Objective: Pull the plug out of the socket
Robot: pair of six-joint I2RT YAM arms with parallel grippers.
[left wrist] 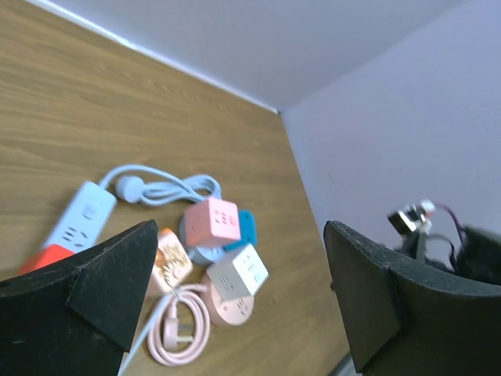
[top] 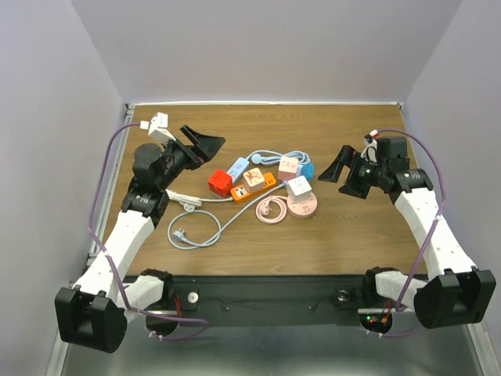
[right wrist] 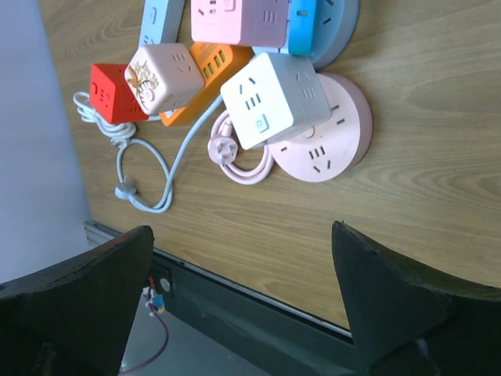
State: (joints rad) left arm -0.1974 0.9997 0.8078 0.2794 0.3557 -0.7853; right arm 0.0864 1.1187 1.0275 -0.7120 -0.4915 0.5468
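Note:
A cluster of sockets lies mid-table. A white cube plug (top: pixel 298 187) (right wrist: pixel 270 102) (left wrist: pixel 237 272) sits on a round pink socket (top: pixel 304 207) (right wrist: pixel 333 141) whose pink cable (top: pixel 272 209) is coiled beside it. A pink cube (top: pixel 289 165) (left wrist: pixel 211 221) sits on a blue round socket (top: pixel 307 169). A beige cube (top: pixel 253 177) (right wrist: pixel 160 77) sits on an orange strip (top: pixel 264 186). My left gripper (top: pixel 205 145) (left wrist: pixel 240 227) hovers open, left of the cluster. My right gripper (top: pixel 338 171) (right wrist: pixel 243 229) hovers open to its right. Neither touches anything.
A red cube socket (top: pixel 221 182) and a light blue power strip (top: pixel 237 168) lie at the cluster's left. A pale cable with a loose plug (top: pixel 182 233) loops toward the near left. Walls enclose the table on three sides; a black rail (right wrist: pixel 258 298) runs along the near edge.

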